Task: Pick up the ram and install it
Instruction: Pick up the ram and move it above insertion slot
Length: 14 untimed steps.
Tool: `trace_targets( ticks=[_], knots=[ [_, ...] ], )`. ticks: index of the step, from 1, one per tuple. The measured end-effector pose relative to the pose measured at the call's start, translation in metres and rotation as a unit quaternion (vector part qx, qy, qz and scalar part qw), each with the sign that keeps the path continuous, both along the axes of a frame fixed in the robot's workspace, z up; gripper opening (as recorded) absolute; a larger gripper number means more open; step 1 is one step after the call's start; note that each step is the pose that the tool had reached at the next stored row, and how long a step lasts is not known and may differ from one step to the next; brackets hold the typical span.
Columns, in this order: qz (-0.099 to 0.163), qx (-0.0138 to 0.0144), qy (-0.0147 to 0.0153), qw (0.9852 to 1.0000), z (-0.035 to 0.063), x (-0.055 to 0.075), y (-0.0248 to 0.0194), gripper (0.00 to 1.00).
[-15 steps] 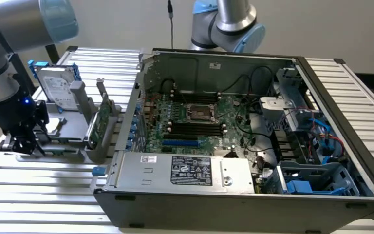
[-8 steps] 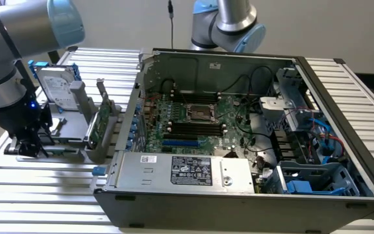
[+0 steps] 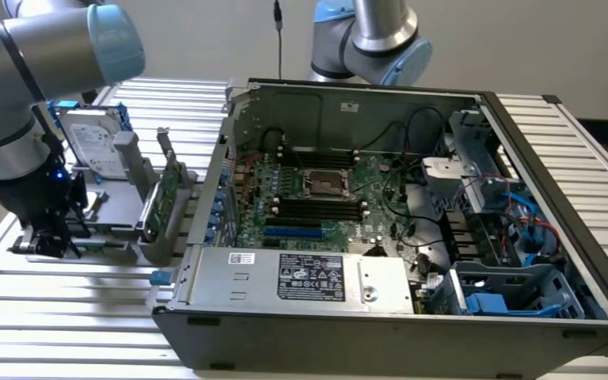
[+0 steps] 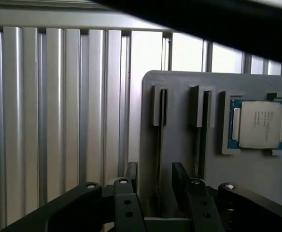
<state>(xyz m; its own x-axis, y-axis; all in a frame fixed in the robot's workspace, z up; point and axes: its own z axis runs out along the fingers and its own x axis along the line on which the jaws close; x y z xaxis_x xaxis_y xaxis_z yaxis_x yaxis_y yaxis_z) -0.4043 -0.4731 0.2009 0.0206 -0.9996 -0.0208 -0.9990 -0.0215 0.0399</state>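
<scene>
Gripper (image 4: 155, 176) positioned at the gray holder (image 4: 177, 106).
The jaws are held wide apart, astride the holder slot in which the ram (image 4: 158, 154) is seen edge-on, not yet gripped.

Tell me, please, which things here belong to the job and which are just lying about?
Job: ram, end effector, gray holder, memory slots.
Lying about: hard drive, green card, processor.

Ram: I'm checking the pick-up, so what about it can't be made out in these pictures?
- Exterior view: the arm covers the left end of the gray holder's near slots.
- Wrist view: the slot inside the open pincer is seen edge-on; whether the ram sits in it is unclear.
</scene>
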Motion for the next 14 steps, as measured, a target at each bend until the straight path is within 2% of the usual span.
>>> trace_targets(
  ticks=[2, 8, 14],
  knots=[
    [0.001, 0.0008, 0.0, 1.0, -0.0021, 0.0001, 0.0004, 0.42],
    [0.003, 0.0029, 0.0003, 1.0, -0.0062, 0.0001, 0.0054, 0.42],
    [0.005, 0.0039, 0.0032, 1.0, -0.0069, -0.0003, 0.0058, 0.42]
  ],
)
